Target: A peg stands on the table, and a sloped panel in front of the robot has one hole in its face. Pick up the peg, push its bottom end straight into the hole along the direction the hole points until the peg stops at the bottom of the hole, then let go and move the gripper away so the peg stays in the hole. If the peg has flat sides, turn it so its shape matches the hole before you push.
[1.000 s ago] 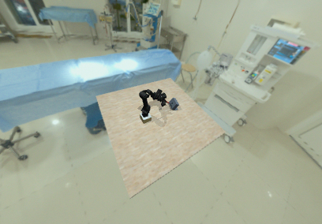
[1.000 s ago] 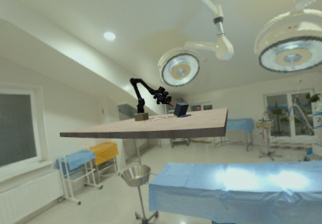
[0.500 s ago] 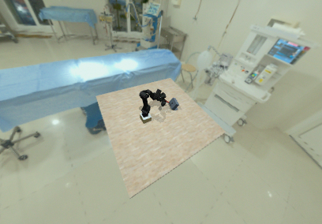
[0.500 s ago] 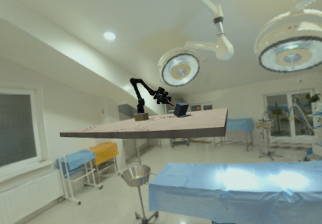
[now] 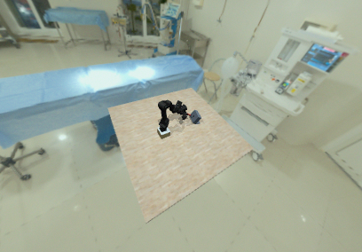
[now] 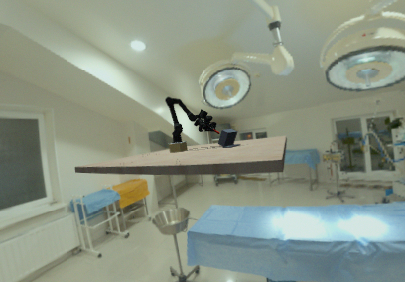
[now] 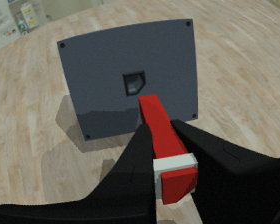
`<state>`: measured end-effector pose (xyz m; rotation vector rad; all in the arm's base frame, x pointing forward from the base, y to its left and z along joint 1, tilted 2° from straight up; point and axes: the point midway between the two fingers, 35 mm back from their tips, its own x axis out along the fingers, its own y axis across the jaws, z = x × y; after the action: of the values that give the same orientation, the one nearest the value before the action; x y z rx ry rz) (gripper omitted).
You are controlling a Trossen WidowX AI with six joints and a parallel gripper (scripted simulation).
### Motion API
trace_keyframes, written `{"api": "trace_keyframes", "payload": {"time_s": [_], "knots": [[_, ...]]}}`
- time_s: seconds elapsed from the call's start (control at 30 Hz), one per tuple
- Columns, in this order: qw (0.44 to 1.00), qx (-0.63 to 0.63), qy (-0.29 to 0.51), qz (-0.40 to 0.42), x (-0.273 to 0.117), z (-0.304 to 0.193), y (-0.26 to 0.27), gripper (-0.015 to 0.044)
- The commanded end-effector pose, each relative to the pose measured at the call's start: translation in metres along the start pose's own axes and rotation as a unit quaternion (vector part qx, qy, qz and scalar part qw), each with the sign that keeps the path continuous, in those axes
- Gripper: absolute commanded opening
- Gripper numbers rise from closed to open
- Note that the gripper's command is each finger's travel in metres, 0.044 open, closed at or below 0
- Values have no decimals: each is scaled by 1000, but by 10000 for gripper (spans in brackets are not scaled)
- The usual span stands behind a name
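The red peg (image 7: 163,135) (image 5: 189,114) (image 6: 216,131) has flat sides and a white band near its top end. My gripper (image 7: 159,129) (image 5: 186,113) (image 6: 212,128) is shut on it. The dark blue-grey sloped panel (image 7: 101,65) (image 5: 195,117) (image 6: 228,138) stands ahead. Its hole (image 7: 134,83) is angular, with straight sides and a slanted lower right edge. In the wrist view the peg's far end appears just below and right of the hole, outside it, over the panel's face. The gap between peg and face is hard to judge. The peg's end shape is hidden.
The wooden table (image 5: 177,167) (image 6: 149,163) carries the arm's base (image 5: 163,132) (image 6: 178,147) and the panel. Dark screw-like dots mark the panel's corners. A shadow lies across the panel's lower face. A blue-draped bed (image 5: 53,87) stands beyond the table.
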<state>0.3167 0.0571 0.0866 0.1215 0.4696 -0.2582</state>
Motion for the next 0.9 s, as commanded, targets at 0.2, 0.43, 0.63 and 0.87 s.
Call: {"api": "trace_keyframes", "payload": {"time_s": [0.2,0.43,0.63,0.87], "knots": [[1000,-11,-3,5,9,-3,1,0],[1000,-16,-9,7,14,-3,2,0],[1000,-20,-13,9,19,-3,2,0],[1000,-22,-17,10,21,-3,2,0]]}}
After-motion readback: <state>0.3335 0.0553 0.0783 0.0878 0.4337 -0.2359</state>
